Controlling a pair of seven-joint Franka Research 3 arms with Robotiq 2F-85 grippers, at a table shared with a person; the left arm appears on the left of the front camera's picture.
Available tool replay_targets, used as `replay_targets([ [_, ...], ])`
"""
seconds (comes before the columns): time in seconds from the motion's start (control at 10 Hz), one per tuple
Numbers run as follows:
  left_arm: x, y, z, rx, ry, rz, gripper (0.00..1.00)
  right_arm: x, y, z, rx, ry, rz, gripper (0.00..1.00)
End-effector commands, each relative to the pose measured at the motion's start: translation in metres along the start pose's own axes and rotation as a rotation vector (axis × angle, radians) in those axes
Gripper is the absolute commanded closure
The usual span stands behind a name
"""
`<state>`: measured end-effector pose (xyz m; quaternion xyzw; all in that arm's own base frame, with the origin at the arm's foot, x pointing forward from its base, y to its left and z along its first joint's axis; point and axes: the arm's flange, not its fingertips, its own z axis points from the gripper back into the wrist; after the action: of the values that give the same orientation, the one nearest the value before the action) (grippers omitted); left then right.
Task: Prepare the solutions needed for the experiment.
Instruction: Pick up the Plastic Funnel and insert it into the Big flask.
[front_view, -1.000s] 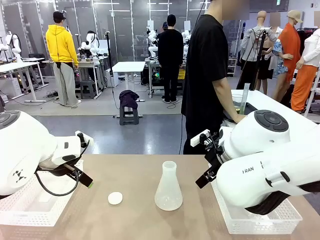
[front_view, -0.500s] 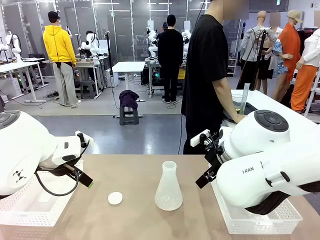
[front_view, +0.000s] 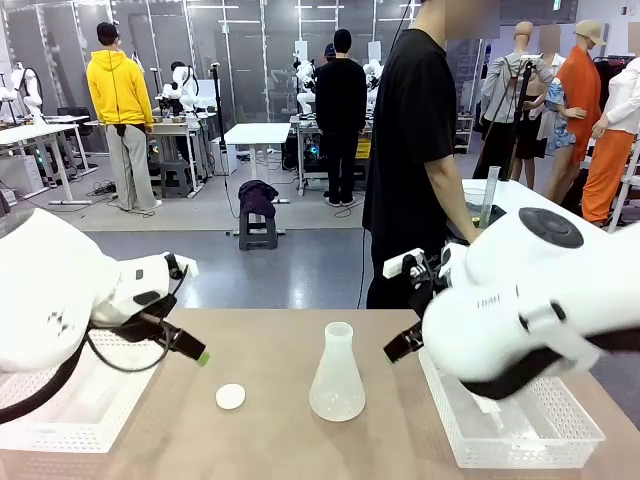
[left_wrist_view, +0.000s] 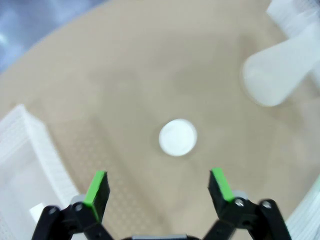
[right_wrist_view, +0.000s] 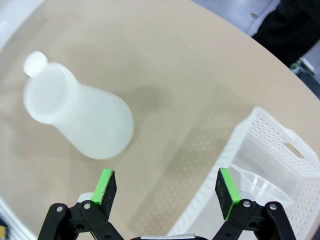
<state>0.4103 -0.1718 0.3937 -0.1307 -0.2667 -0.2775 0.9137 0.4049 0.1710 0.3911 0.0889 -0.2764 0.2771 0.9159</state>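
A frosted conical flask (front_view: 337, 372) stands upright mid-table, and no liquid shows in it; the pale yellow-green solutions are out of view. My left gripper (front_view: 192, 350) hangs open over the table's left half. In the left wrist view that gripper (left_wrist_view: 160, 187) is above and just short of a small white disc (left_wrist_view: 177, 137), with the flask (left_wrist_view: 280, 75) farther off. My right gripper (front_view: 400, 343) is open beside the flask's right side. In the right wrist view this gripper (right_wrist_view: 167, 192) is empty, with the flask (right_wrist_view: 80, 117) ahead to the left.
White mesh baskets sit at the left (front_view: 60, 405) and right (front_view: 520, 425) table ends. The right basket (right_wrist_view: 265, 160) holds a clear funnel (right_wrist_view: 260, 186). A person in black (front_view: 415, 150) stands beyond the far edge, hand near a tall cylinder (front_view: 490, 195) on another table.
Both arms have swung toward the middle. The left gripper has moved right and up a little; the right arm has shifted left and risen. Flask and disc are unmoved.
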Motion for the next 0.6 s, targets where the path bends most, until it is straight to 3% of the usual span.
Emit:
replay_targets([
  [0.0,0.017,0.055,-0.016,-0.169,-0.007,0.059,0.00,0.011,-0.037,0.000,0.158,-0.030,-0.038,0.00],
  [0.2,0.025,0.072,-0.024,-0.282,-0.022,0.098,0.00,0.021,-0.048,-0.003,0.294,-0.052,-0.091,0.00],
  [0.5,0.022,0.068,0.009,-0.505,-0.048,0.221,0.00,0.023,-0.051,0.015,0.483,-0.106,-0.227,0.00],
])
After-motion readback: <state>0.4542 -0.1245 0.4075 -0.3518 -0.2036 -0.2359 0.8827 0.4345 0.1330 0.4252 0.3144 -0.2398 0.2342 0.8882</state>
